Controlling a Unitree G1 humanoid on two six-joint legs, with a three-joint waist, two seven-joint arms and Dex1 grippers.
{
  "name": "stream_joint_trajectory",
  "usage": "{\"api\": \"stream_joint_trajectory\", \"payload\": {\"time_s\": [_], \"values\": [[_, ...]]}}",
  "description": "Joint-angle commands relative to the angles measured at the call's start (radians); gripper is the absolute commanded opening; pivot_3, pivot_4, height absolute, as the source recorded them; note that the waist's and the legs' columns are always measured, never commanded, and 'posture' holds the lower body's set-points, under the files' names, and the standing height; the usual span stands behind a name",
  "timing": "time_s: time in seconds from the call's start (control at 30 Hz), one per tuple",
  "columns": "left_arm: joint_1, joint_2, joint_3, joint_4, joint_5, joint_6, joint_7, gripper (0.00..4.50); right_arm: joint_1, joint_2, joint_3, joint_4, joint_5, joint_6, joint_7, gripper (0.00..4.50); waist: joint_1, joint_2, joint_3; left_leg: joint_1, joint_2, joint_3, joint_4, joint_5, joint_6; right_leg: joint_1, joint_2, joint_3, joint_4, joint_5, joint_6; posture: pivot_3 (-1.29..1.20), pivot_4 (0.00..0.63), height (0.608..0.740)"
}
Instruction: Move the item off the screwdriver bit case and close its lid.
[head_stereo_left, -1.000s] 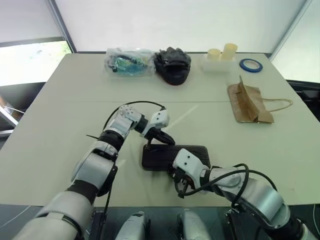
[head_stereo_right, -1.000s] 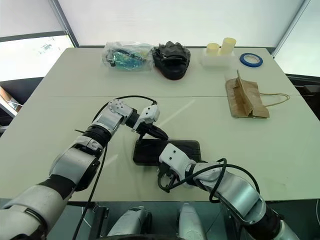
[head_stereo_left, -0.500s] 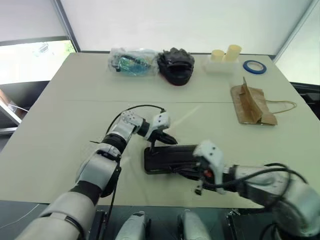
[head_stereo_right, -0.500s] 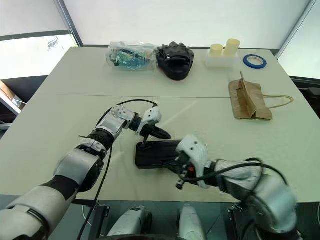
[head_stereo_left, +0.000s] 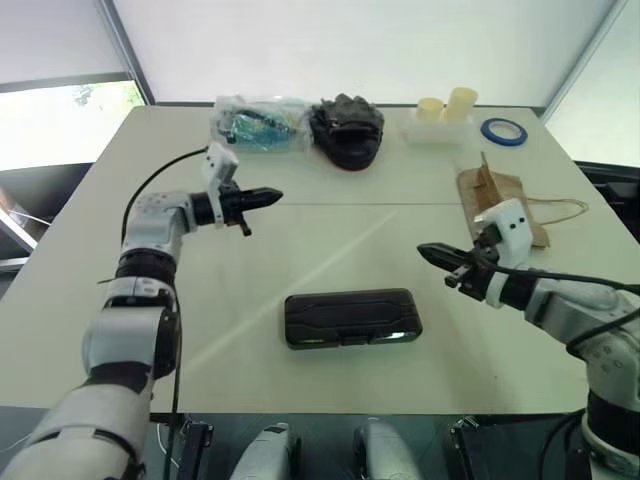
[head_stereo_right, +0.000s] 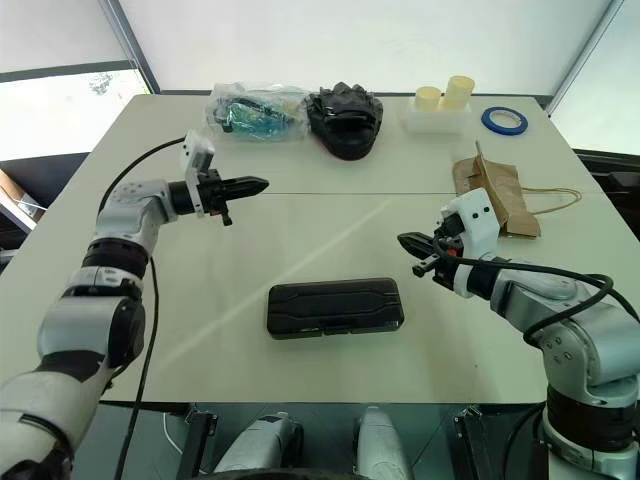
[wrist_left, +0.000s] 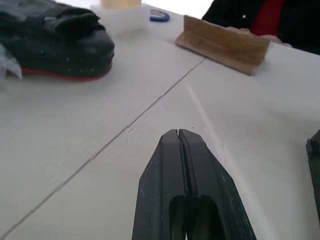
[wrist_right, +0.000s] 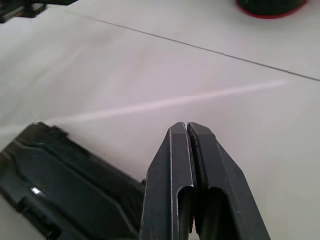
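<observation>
Closed case (head_stereo_left: 350, 318) sits apart from both hands, seemingly unobstructed.

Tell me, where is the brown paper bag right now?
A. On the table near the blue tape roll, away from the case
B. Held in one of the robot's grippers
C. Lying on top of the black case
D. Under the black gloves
A: the brown paper bag lies on the table close to the blue tape roll, well apart from the black case, whose top is bare.
</observation>
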Motion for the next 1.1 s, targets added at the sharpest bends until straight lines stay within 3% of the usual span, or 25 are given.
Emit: {"api": "stream_joint_trajectory", "payload": {"time_s": [0.03,0.17,0.4,0.57,0.77,1.1], "values": [[0.145,0.027,0.039,-0.326,-0.075,0.144,0.079,0.0,0.01,-0.023,0.017,0.037,-0.074,-0.095,-0.019,0.05,-0.003,0.0,0.0,0.0,0.0,0.0,0.0,0.0,0.0,0.0,0.0,0.0,0.0,0.0,0.0,0.0,0.15,0.74],[0.332,0.023,0.074,-0.618,-0.12,0.256,0.216,0.0,0.043,-0.031,0.031,0.07,-0.126,-0.152,-0.033,0.05,0.0,0.0,0.0,0.0,0.0,0.0,0.0,0.0,0.0,0.0,0.0,0.001,0.0,0.0,0.0,0.0,0.15,0.74],[0.572,-0.006,0.108,-0.901,-0.166,0.35,0.397,0.0,0.096,-0.011,-0.001,0.06,-0.114,-0.16,-0.051,0.05,0.002,0.001,0.0,0.001,0.0,0.0,0.0,0.0,0.0,0.001,0.0,0.001,-0.001,0.0,0.0,0.0,0.15,0.74],[0.577,-0.043,0.115,-0.912,-0.182,0.349,0.502,0.0,0.089,-0.013,0.014,0.098,-0.127,-0.184,-0.046,0.05,0.009,0.001,0.0,0.001,0.0,0.0,0.001,0.0,0.0,0.003,0.0,0.001,-0.002,0.0,0.0,0.0,0.15,0.74],[0.555,-0.042,0.098,-0.842,-0.176,0.308,0.522,0.0,0.067,-0.02,0.033,0.16,-0.151,-0.232,-0.031,0.05,0.005,0.001,0.0,0.001,0.001,0.001,0.0,0.0,0.0,0.002,0.0,0.001,-0.003,0.0,0.0,0.0,0.15,0.74],[0.656,-0.039,0.099,-0.931,-0.213,0.331,0.547,0.0,0.099,-0.038,0.031,0.145,-0.147,-0.221,-0.008,0.05,0.006,0.002,0.0,0.001,0.001,0.001,0.0,0.0,0.0,0.002,0.0,0.001,-0.003,0.0,0.0,0.0,0.15,0.74]]}}
